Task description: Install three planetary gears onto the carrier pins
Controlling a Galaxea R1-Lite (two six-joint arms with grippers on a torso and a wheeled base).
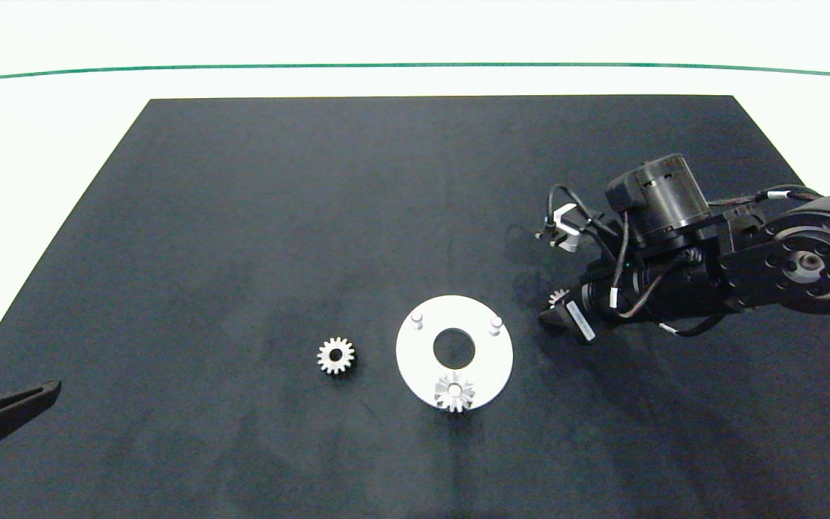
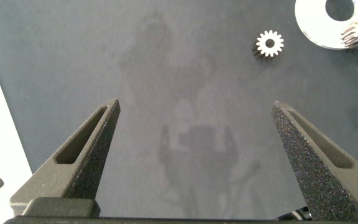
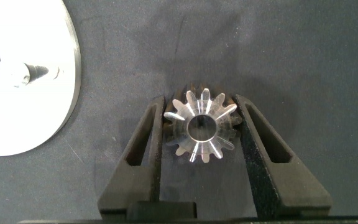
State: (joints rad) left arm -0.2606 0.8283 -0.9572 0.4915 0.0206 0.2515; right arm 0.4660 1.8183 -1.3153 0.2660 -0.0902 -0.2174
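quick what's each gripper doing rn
Left gripper: open, empty, above the mat.
Right gripper: shut on a planetary gear beside the white disc.

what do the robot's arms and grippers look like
Both arms are black. The right arm has round motor housings, a disc joint with a ring of bolts, loose black cables, a white connector and a white label strip. The right gripper and left gripper have dark grey wedge fingers with slots and grainy pads.

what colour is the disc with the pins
White disc, whitish pins; clearest in the head view.
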